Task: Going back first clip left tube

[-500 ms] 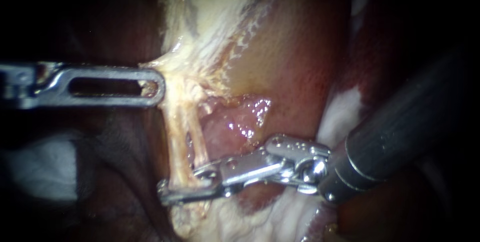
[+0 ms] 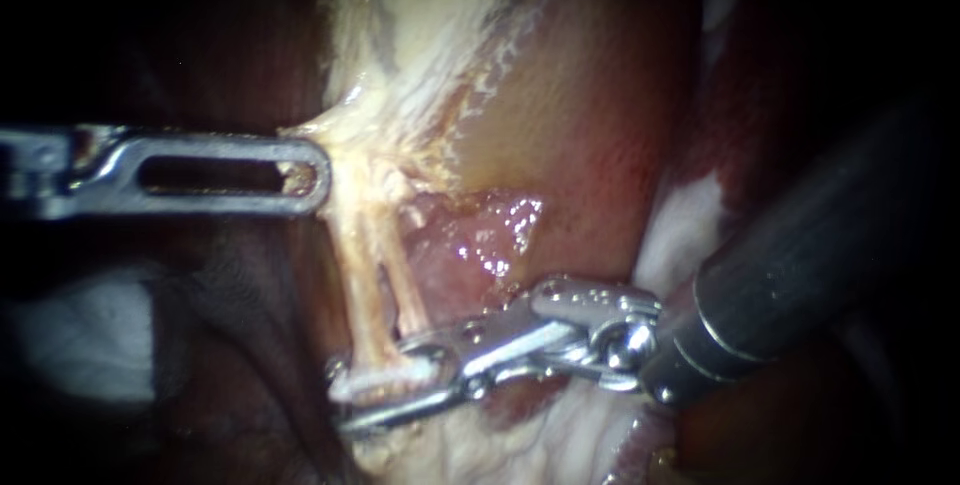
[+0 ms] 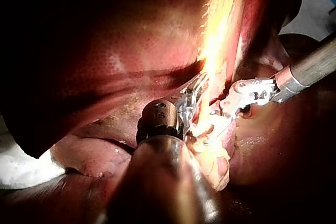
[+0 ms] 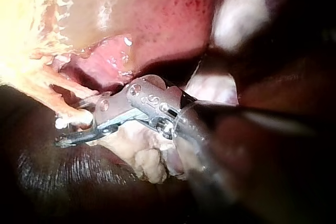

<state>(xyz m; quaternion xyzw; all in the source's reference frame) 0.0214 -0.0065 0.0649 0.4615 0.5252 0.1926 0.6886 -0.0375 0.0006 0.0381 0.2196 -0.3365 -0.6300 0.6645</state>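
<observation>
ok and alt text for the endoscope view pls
The right instrument, entering from the right, holds its jaws open around the lower end of the left tube, the left of two pale strands. The left instrument reaches in from the left to the pale tissue above them.

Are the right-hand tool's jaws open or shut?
Open: the right instrument shows a gap between its jaws, at the pale tube's lower end.
</observation>
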